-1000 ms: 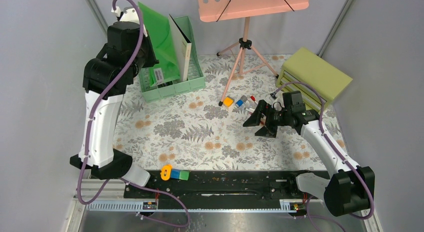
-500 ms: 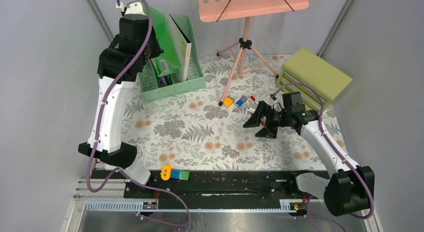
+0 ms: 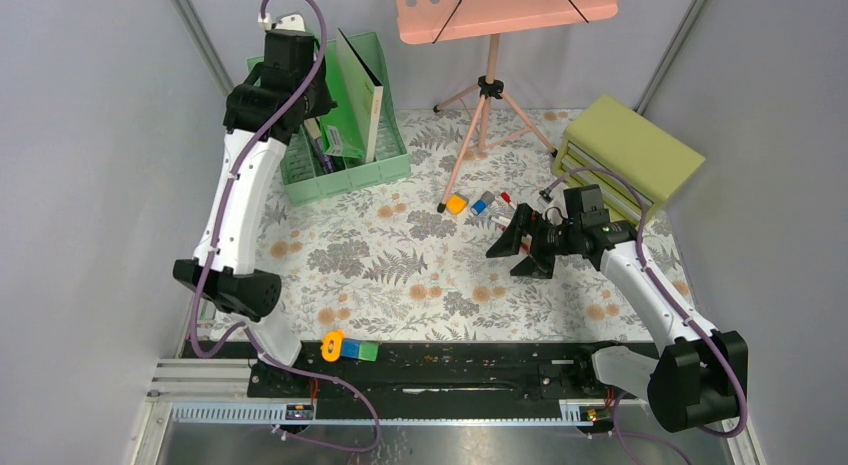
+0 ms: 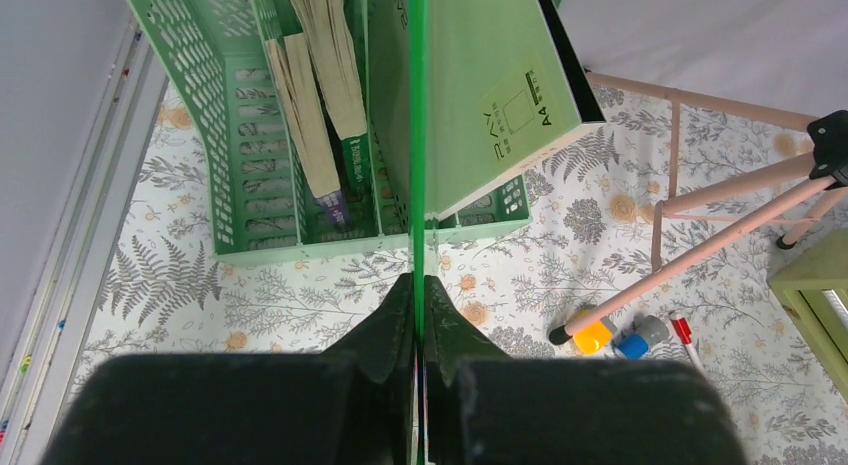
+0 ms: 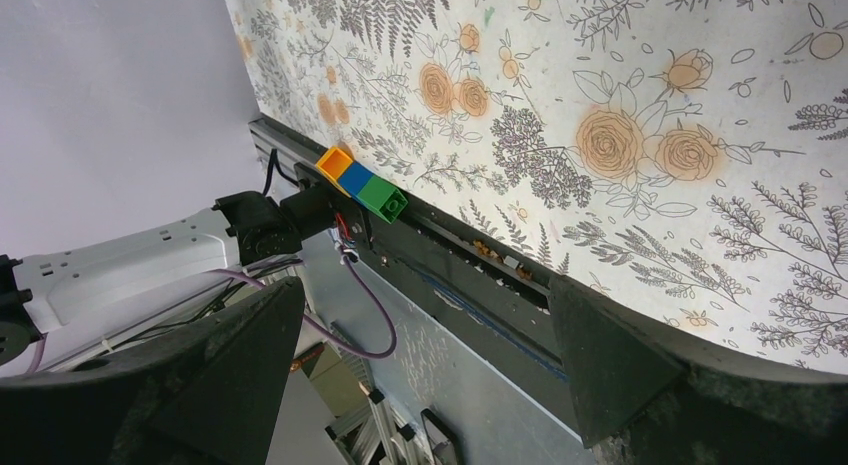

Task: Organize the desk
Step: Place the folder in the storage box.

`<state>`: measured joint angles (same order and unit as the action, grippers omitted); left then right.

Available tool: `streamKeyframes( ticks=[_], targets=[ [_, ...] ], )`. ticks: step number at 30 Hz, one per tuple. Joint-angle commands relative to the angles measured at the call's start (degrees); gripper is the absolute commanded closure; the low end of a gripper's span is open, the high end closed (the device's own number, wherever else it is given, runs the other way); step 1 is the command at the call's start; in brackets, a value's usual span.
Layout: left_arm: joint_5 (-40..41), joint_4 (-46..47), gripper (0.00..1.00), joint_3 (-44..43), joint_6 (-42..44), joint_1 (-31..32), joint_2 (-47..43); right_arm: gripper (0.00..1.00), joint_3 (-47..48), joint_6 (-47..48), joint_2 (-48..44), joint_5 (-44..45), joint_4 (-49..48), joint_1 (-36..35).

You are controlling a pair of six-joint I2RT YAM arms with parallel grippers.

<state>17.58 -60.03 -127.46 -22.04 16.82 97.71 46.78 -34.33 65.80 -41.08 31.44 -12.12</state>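
Where the top view looks down, the counter (image 3: pixel 400 285), a flat square of pale cloth printed with grey ferns and orange flowers, fills the middle, and the right pincer (image 3: pixel 503 261) hovers over its right side, spread wide and empty. In the left wrist view the left pincer (image 4: pixel 418 290) is pinched tight on the thin edge of a glossy green plastic folder (image 4: pixel 417 135) above the slotted mint-green file rack (image 4: pixel 240 145). The right wrist view shows black fingers (image 5: pixel 200 385) far apart over printed cloth.

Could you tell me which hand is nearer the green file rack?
Left: left hand at the green file rack, pinching a green folder; right hand far across the desk.
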Motion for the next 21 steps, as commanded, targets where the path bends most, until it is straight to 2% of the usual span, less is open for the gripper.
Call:
streamKeyframes(
  ticks=[1,17,18,21],
  targets=[
    [-2.2,6.9,1.00,-0.4,0.8,-0.6,1.2,0.01,-0.7,0.8,0.3,-0.6,0.8,-0.3],
    [-2.5,7.5,0.99,0.0,5.3,-0.7,8.2,0.01,-0.2,2.0,2.0,-1.1,1.8,-0.3],
    [-2.3,7.7,0.94,-0.1,5.4,-0.7,8.5,0.01,-0.3,2.1,2.1,-1.2,1.7,-0.3],
    [-2.5,7.8,0.67,-0.2,5.7,-0.7,9.4,0.00,-0.3,2.2,2.2,-1.2,1.8,-0.3]
  ],
)
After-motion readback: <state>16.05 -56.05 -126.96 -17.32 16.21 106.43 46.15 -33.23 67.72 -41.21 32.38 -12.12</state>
